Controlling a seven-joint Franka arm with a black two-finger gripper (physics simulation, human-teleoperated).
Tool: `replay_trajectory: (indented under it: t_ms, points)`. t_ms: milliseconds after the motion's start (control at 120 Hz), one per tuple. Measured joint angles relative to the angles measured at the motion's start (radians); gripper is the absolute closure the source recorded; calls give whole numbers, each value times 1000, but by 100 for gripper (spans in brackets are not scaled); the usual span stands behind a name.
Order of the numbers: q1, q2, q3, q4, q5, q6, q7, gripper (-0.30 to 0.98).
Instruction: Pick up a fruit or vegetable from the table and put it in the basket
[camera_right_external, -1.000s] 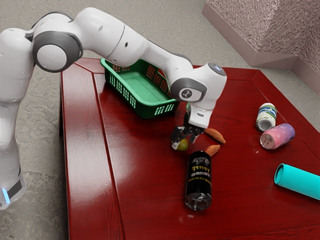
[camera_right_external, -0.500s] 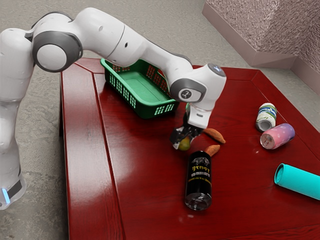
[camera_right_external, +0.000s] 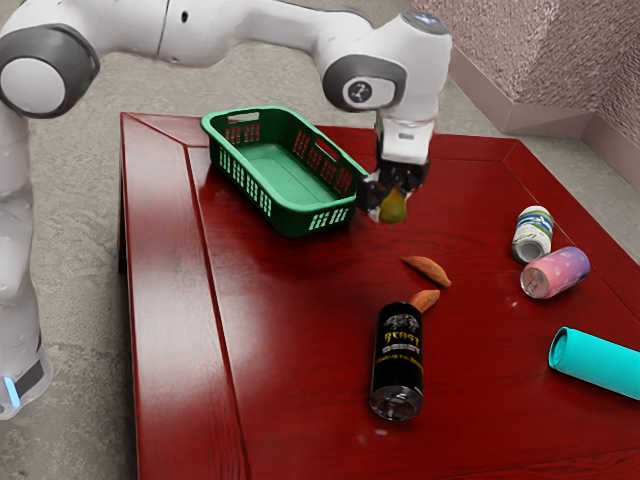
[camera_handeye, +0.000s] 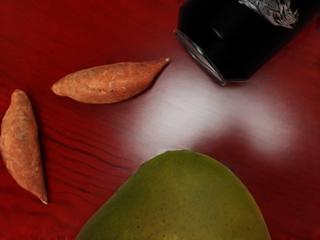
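Black can: "Beast" can (camera_right_external: 398, 358), lying on its side on the red worktop (camera_right_external: 300, 390); no part of the job.
Turquoise cylinder: (camera_right_external: 600, 364), on its side towards the exterior view's right, well apart from the hand's work.
Sweet potatoes: one (camera_right_external: 426, 300) close by the black can's far end, the other (camera_right_external: 430, 270) just beyond it; both lie loose, also suitable for the task but not the one chosen.
Drinks cans: the pink one (camera_right_external: 556, 273), then the white one (camera_right_external: 533, 234) behind it, both lying down and out of the way.
Mango: (camera_right_external: 394, 209), now up off the worktop, where half a second ago it was down near the sweet potatoes.
Hand: (camera_right_external: 391, 197), closed round the mango; it has risen with it and come nearer the basket.
Meaning: the grasp appears to have survived the lift, so picking looks done and placing remains.
Basket: green, its wall (camera_right_external: 289, 222) just past the hand; the mango is outside it. Next calls for carrying over the rim and lowering before release; too low a path could knock the fruit loose.
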Motion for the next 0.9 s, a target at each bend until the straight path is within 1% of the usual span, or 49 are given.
replay_trajectory:
  t_ms: [67,158,242,308,358,442,542,700,767,833,900]
  points:
    - [-38,-33,40,4,1,-30,-3,38]
    - [-153,-52,158,5,11,-75,-4,39]
    - [-222,-56,251,4,20,-108,0,39]
    - [-237,-57,313,4,26,-131,4,39]
    - [-227,-55,356,4,29,-143,7,39]
    - [-185,-50,429,3,33,-156,15,39]
    - [-88,-42,490,0,42,-165,26,39]
    - [146,-7,510,-23,52,-141,42,39]
    - [223,1,511,-30,52,-124,48,39]
    - [256,3,510,-32,52,-111,53,39]
    - [240,4,508,-34,52,-101,57,39]
